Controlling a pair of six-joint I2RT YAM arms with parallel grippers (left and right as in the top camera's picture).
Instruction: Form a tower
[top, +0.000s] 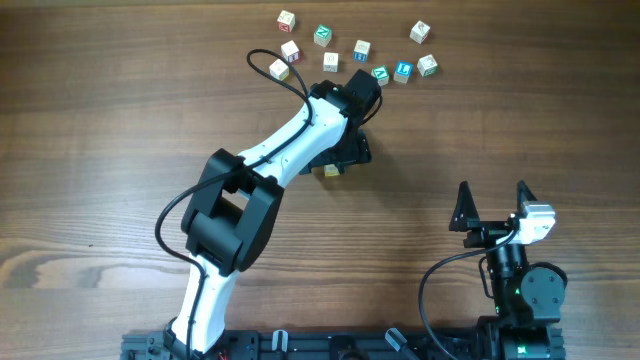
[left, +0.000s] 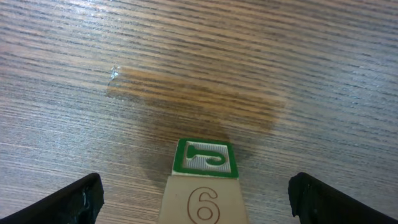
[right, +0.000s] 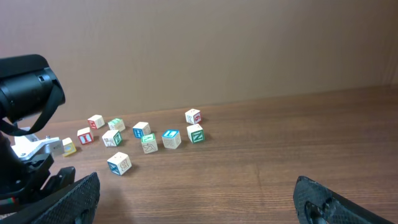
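Readable writing: in the left-wrist view the tower (left: 204, 183), a narrow stack of small pale wooden letter cubes, sits at bottom centre of frame. Its lower cube's side face has a green border w/ a green hook-shaped letter, prob. a J lying on its side, and the upper cube's face toward the camera carries an outlined red-brown "6". The stack's lower cube can be seen there. In the overhead view the tower (top: 330, 170) is just left of frame centre, mostly hidden under the white left arm (top: 290, 145); only a yellowish edge shows. Abt ten loose pale letter cubes (top: 361, 48) w/ red, green and blue marks lie scattered along top centre of the brown wood-grain table (top: 100, 120), apart from the tower; their letters are too small to read. The left gripper (left: 194, 190) is spread wide, black fingers (left: 68, 205) at both lower corners, tower btw them, no contact seen. The right gripper (top: 493, 203), lower right in overhead, is also spread wide, holding nothing.
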